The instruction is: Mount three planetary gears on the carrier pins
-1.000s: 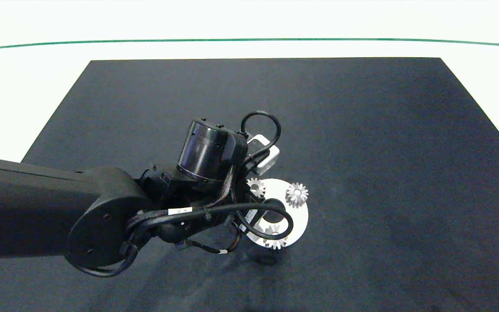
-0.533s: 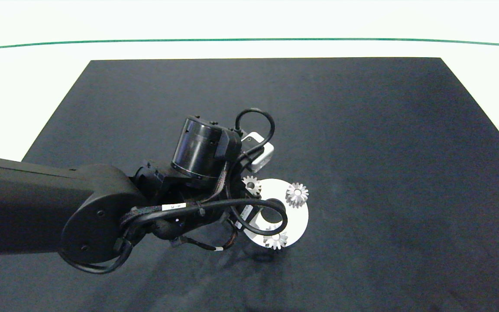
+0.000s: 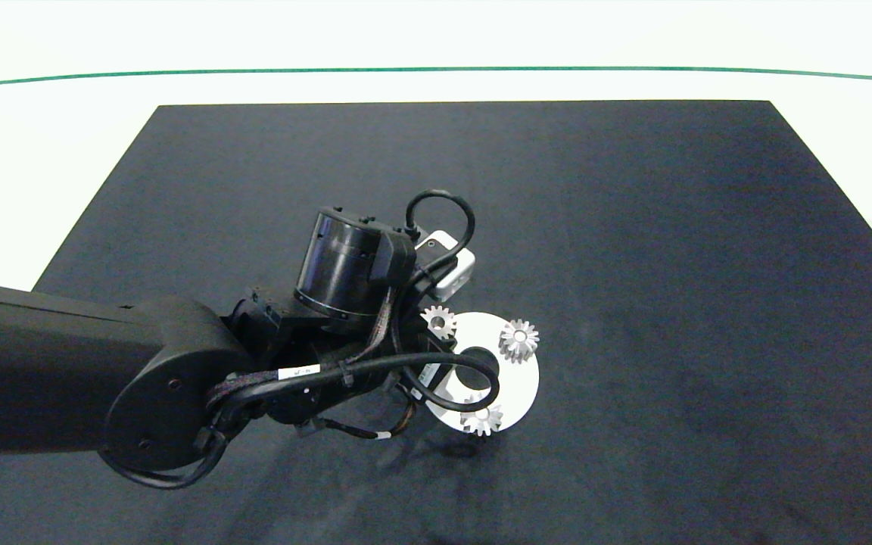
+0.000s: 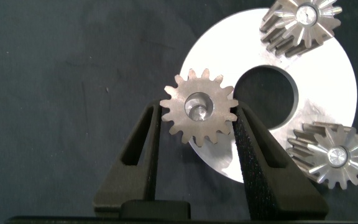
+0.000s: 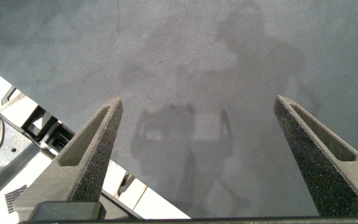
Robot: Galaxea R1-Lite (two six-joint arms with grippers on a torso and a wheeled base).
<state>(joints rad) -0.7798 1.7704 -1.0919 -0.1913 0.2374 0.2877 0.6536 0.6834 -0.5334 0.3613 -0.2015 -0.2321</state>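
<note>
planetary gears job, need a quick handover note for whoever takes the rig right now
Left gripper: fingers flank the third gear at the white disc's rim, with the pin top showing in its bore; they grip it above the pin.
Right gripper: open, empty, over bare dark mat, out of the head view.
Done: two gears sit on their pins.
Left: get the third gear fully seated, then pull the left arm clear.

Planetary gears: three small silver-grey spur gears, pointed teeth, first, second each seated flat on carrier pin of white disc (image 4: pixel 328 81); third (image 4: pixel 334 154) held in left gripper above its pin. Pin tips (image 4: pixel 197 112) visible in bores.
</note>
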